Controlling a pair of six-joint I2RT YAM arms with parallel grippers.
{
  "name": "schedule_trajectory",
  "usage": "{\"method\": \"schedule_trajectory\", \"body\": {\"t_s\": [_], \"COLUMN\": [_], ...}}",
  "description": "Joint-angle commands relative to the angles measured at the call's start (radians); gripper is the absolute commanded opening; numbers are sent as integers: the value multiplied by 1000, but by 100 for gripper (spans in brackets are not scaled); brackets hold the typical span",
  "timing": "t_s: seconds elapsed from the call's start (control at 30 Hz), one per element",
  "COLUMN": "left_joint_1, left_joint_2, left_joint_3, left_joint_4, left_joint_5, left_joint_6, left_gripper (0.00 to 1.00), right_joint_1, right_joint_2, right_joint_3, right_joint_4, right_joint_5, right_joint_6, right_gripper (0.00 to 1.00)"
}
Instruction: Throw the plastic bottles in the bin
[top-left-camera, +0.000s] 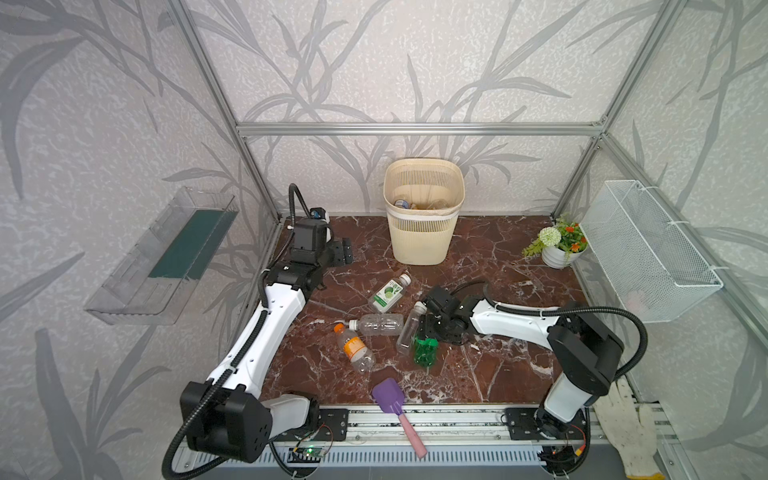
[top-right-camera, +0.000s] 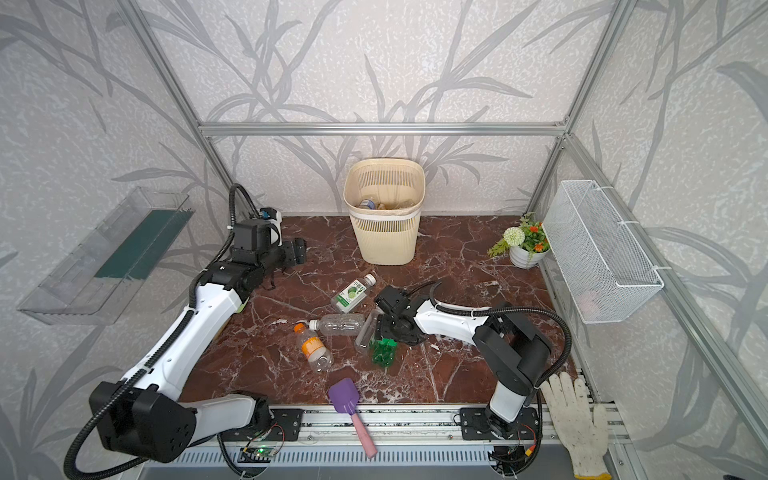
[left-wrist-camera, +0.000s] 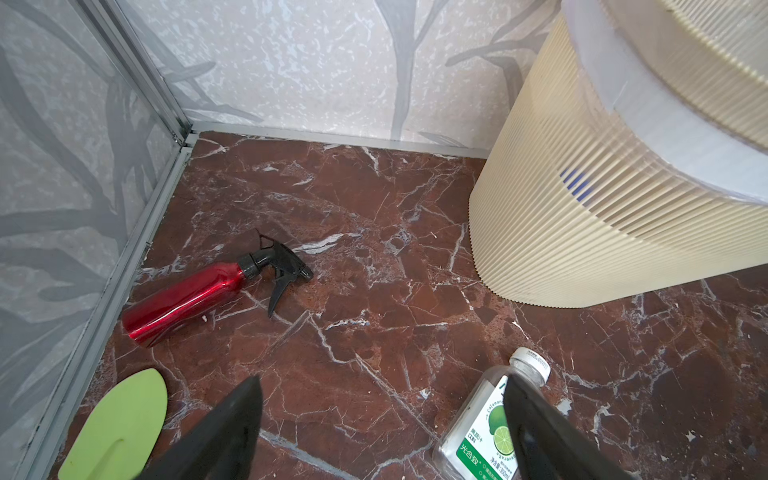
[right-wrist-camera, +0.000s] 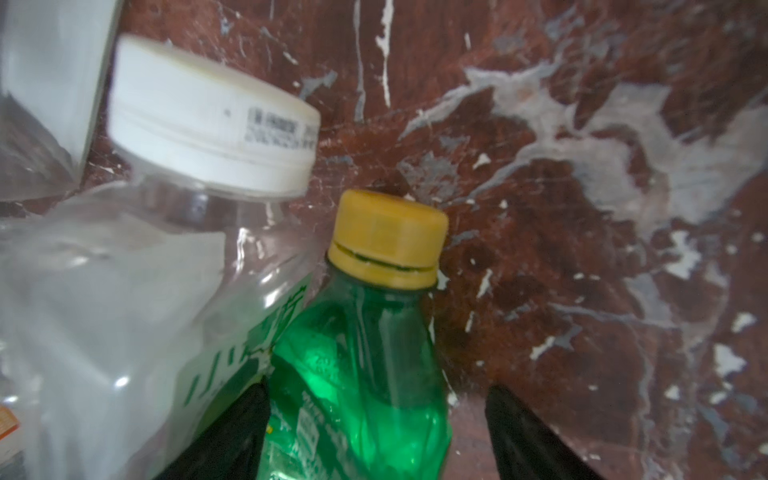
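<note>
**A:** How far along?

**B:** A few clear bottles (top-left-camera: 405, 203) already lie inside the cream slatted plastic bin (top-left-camera: 419, 245). Five plastic bottles (top-left-camera: 380, 324) are left on the red marble worktop (top-left-camera: 498, 374).

**A:** The next one?

**B:** The green plastic bottle (right-wrist-camera: 357, 374) lies between the right pincer's (right-wrist-camera: 376, 388) spread jaws, ungripped. Its long axis runs front to back, yellow cap toward the bin. The left pincer (left-wrist-camera: 382, 380) gapes wide, empty.

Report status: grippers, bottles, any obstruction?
Left gripper open, empty. Right gripper open, straddling green bottle, not yet clamped. Clear white-capped bottle crowds it alongside. Bin holds some bottles.
</note>
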Motion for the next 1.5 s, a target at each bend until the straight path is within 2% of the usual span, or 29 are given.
{"method": "schedule_trajectory", "body": {"t_s": [0.0, 0.13, 0.5, 0.63, 0.77, 0.9, 1.03, 1.47], "left_joint_1": [5, 7, 7, 7, 7, 7, 7, 7], "left_joint_2": [-5, -8, -8, -2, -2, -2, -3, -1], "left_joint_3": [1, -4, -1, 1, 1, 1, 2, 0], "left_joint_4": [2, 5, 3, 1, 1, 0, -1, -1], "left_joint_5": [4, -2, 8, 17, 16, 16, 23, 16], "left_joint_6": [-2, -1, -1, -3, -1, -2, -2, 8], "left_gripper": [89, 89, 89, 88, 88, 88, 88, 87], "right_joint_1": [6, -24, -176, -189, -189, -187, -169, -165], "right_joint_2": [26, 43, -108, -139, -160, -195, -222, -121], "right_joint_3": [40, 70, -9, 5, -34, -119, -165, -123], "right_joint_4": [-101, -199, -233, -233, -201, -144, -86, 13], "right_joint_5": [51, 86, 158, 157, 88, -1, -34, -57], "right_joint_6": [-23, -33, -114, -115, -36, 119, 236, 267], "right_gripper": [82, 80, 79, 83, 86, 90, 99, 98]}}
